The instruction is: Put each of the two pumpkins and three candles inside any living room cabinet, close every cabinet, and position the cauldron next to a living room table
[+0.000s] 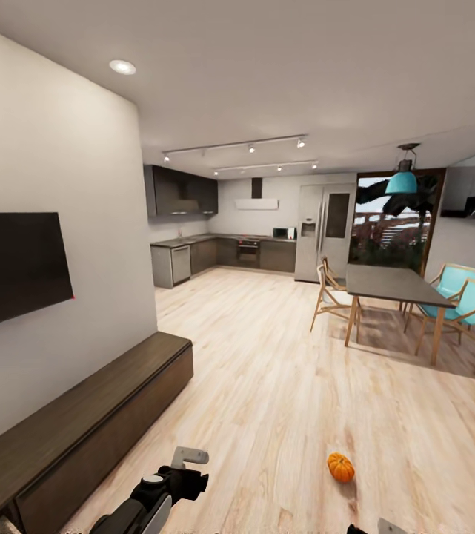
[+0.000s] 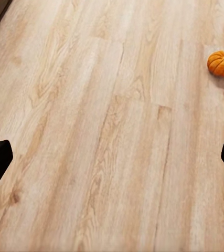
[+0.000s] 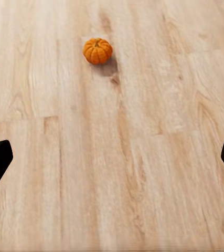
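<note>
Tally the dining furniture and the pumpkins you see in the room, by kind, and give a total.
Pumpkin: 1, on the wooden floor.
Turquoise chairs: 2, on the far side of the dining table.
Pale wooden chairs: 2, on the near side; they overlap, so this count is less sure.
Dining table: 1.
Total: 6.

A home, one big open room, a kitchen [image 1: 222, 252] at the back with dark cupboards, an oven and a tall silver fridge [image 1: 324, 231], a dining table [image 1: 389, 285] with blue chairs, a flat TV [image 1: 16, 265] on the wall, a pale wood floor [image 1: 281, 386]
</note>
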`<state>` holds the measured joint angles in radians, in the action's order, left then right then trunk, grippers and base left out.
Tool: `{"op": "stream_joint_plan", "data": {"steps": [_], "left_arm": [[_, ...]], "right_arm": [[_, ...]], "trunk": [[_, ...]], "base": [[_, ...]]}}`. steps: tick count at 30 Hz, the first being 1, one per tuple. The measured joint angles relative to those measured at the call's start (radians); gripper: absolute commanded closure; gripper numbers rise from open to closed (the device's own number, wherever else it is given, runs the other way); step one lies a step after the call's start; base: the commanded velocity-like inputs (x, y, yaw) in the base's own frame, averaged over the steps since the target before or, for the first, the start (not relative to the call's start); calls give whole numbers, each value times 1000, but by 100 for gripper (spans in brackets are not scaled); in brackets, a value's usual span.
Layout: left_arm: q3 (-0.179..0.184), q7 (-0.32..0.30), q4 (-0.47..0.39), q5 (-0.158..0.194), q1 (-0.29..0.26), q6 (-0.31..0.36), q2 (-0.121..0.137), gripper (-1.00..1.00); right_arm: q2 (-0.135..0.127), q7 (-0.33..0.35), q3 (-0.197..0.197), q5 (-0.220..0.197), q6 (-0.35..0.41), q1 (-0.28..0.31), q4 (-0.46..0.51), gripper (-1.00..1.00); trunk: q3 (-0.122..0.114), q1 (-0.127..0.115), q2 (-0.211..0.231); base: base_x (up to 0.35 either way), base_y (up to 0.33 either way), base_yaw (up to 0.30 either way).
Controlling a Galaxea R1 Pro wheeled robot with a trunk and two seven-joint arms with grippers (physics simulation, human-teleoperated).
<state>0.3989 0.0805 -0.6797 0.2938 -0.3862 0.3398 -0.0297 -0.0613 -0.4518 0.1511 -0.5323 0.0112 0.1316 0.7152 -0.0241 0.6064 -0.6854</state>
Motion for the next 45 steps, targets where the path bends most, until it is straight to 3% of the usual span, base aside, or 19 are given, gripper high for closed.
{"op": "stream_joint_plan", "data": {"steps": [45], "left_arm": [[8, -1, -1, -2, 2, -9, 1, -100]], "right_arm": [[4, 0, 9, 4, -2, 1, -12, -100]], "trunk": [[73, 0, 1]], "base": [[0, 0, 0]]}}
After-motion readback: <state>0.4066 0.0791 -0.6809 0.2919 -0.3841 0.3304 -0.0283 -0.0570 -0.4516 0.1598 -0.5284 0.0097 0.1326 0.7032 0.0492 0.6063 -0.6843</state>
